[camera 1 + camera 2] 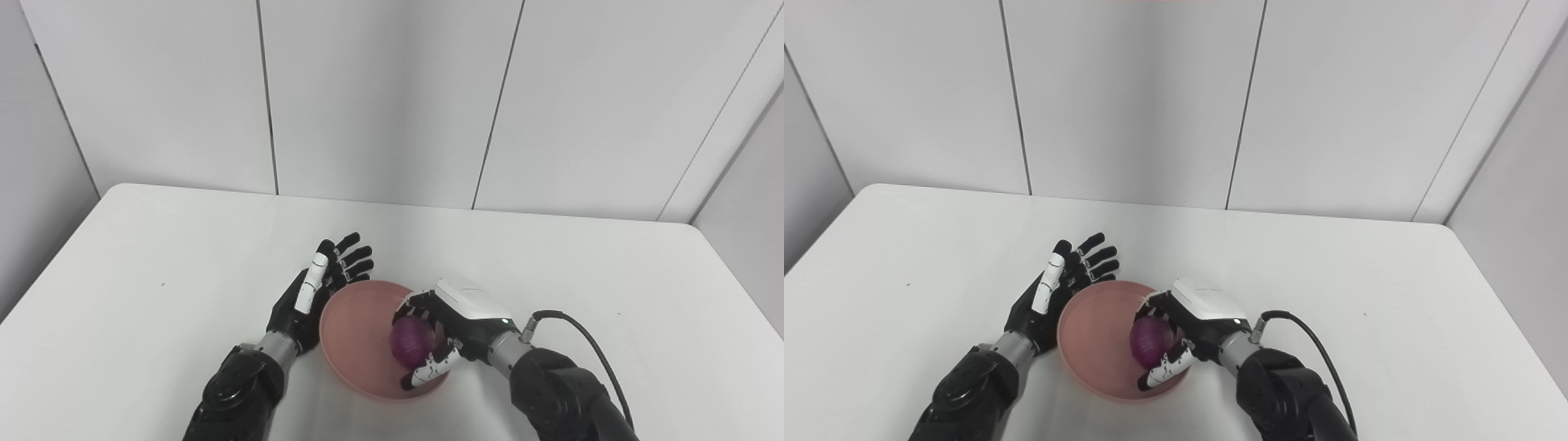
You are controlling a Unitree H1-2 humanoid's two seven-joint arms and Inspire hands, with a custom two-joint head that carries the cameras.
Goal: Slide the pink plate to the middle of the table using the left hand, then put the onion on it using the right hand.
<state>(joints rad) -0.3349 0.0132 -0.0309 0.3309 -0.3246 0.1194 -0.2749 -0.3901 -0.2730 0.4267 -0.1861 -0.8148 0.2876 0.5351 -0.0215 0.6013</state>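
Both arms are clad in glossy black shells, joined to the hands by silver metal wrist rings. The left hand (312, 294) is black with a white thumb panel. The right hand (447, 327) is capped by a white back cover, and a black cable (588, 343) is plugged in beside its wrist ring.
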